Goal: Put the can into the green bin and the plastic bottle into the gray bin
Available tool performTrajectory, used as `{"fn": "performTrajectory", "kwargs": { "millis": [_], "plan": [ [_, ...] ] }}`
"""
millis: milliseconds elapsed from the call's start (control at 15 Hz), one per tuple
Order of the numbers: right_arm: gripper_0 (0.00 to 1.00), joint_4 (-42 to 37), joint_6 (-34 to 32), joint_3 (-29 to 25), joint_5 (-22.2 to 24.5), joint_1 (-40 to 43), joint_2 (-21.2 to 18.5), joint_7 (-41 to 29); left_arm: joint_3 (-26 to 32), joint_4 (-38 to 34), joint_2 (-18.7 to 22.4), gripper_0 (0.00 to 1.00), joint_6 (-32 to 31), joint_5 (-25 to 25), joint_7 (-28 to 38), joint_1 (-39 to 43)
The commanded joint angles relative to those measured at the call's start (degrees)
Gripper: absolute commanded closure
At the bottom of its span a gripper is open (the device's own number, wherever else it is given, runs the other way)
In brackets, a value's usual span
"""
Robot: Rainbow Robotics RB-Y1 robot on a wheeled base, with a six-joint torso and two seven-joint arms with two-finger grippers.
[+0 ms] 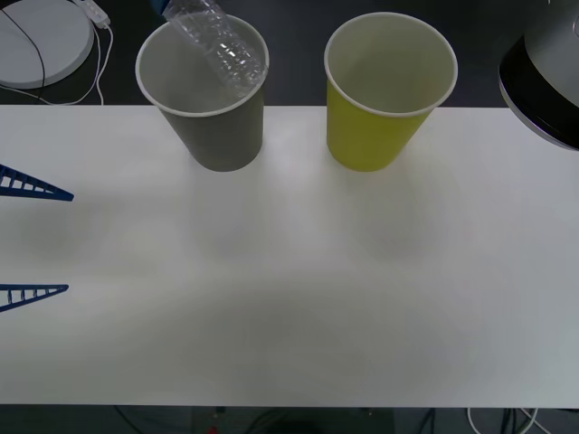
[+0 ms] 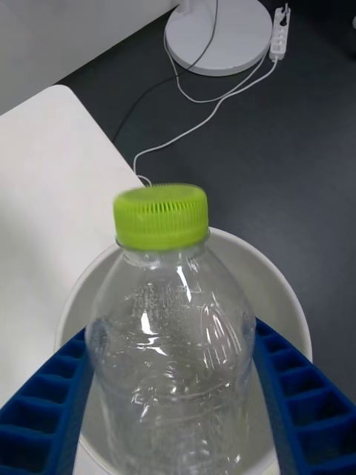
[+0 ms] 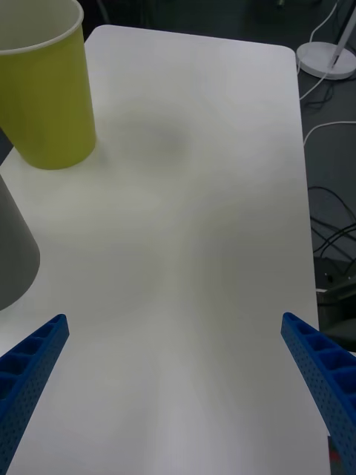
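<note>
Right gripper releases the unlabelled plastic bottle over the gray bin; left gripper spread wide.

A lab or test room is suggested: a plain white table is set on dark flooring, w/ a round white stand base at upper left of the front view, a power strip and loose white cables trailed nearby.

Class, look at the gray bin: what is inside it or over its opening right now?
The plastic bottle hangs tilted over the gray bin, its base just inside the rim, being released by the right gripper. The bin's bottom is partly covered by the bottle. The left gripper waits open over the table.
</note>
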Motion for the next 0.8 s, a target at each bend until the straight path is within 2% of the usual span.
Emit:
{"fn": "performTrajectory", "kwargs": {
  "millis": [67, 800],
  "plan": [
    [0.00, 0.07, 0.41, 0.00, -0.41, 0.02, 0.00, 0.19, 0.00, 0.00, 0.00, 0.00, 0.00, 0.00, 0.00, 0.00],
    [0.00, 0.07, 0.77, 0.09, -0.58, -0.07, -0.18, 0.72, 0.00, 0.00, 0.00, 0.00, 0.00, 0.00, 0.00, 0.00]
  ]
}}
